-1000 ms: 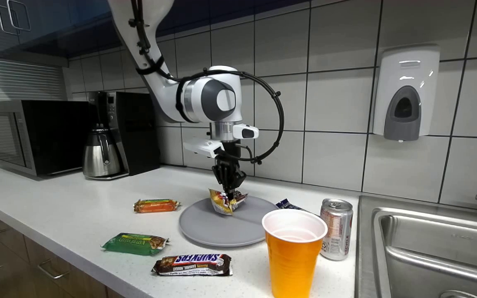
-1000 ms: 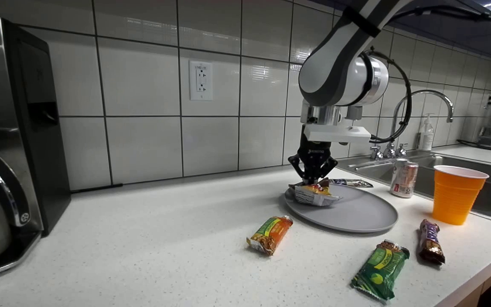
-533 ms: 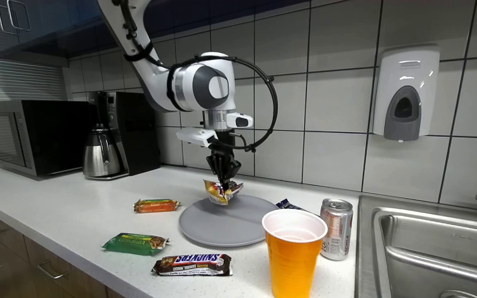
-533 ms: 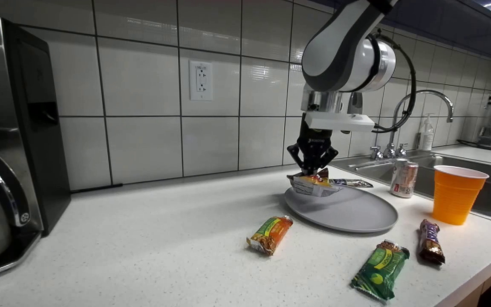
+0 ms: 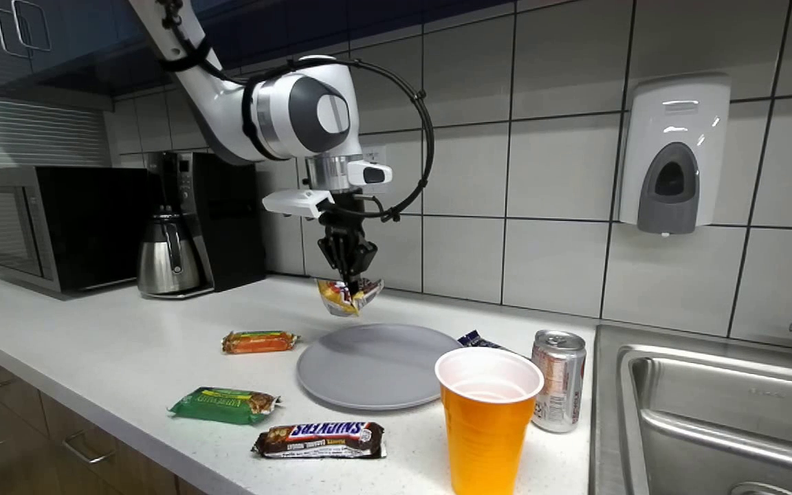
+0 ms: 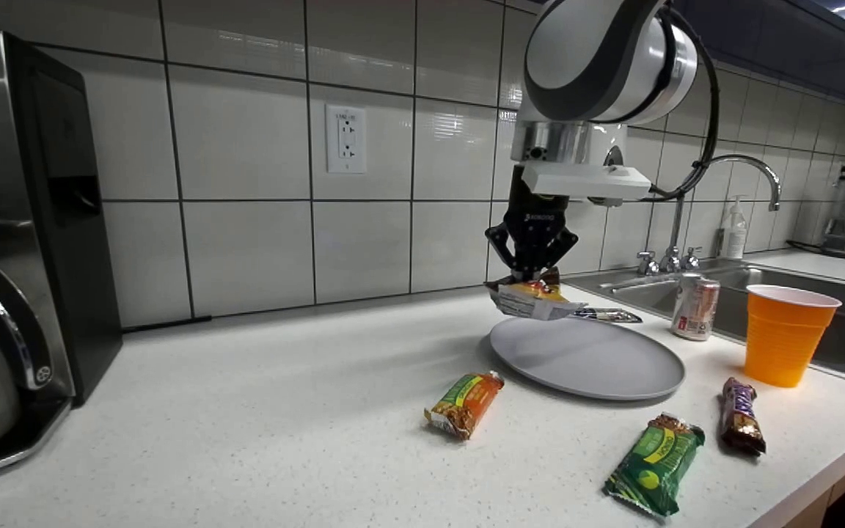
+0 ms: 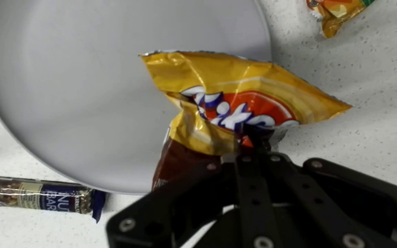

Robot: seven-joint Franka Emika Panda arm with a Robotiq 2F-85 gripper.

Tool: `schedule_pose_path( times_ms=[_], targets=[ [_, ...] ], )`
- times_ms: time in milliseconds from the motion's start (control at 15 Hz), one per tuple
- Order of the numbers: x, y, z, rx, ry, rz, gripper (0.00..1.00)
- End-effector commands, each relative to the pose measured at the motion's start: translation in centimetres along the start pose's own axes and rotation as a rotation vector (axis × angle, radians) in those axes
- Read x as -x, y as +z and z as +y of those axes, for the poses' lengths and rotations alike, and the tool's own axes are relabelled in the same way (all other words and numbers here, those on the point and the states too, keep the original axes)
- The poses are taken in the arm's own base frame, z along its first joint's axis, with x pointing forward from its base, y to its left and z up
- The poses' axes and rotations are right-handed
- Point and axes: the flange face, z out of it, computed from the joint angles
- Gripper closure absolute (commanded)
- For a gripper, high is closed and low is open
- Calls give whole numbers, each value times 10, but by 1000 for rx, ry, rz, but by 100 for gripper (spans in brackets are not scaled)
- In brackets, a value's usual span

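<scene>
The hand [image 6: 528, 275] has lifted the yellow packet [image 7: 234, 94] higher.

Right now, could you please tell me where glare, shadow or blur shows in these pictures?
In an exterior view, bright highlights sit on the wall-mounted dispenser; in an exterior view, light reflects off the wall tiles, and a soft shadow lies on the counter; in the wrist view, shine marks the creased yellow packet, and the gripper looks dark and slightly blurred.
</scene>
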Motion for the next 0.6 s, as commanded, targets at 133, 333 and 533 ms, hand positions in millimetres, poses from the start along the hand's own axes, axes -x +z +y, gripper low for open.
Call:
schedule_pose_path(
  times_ms=[133, 333, 533],
  targets=[
    [21, -14, -36, 25, -57, 10, 100],
    [27, -10, -58, 33, -95, 9, 100],
    [32, -8, -79, 33, -131, 10, 100]
  ],
)
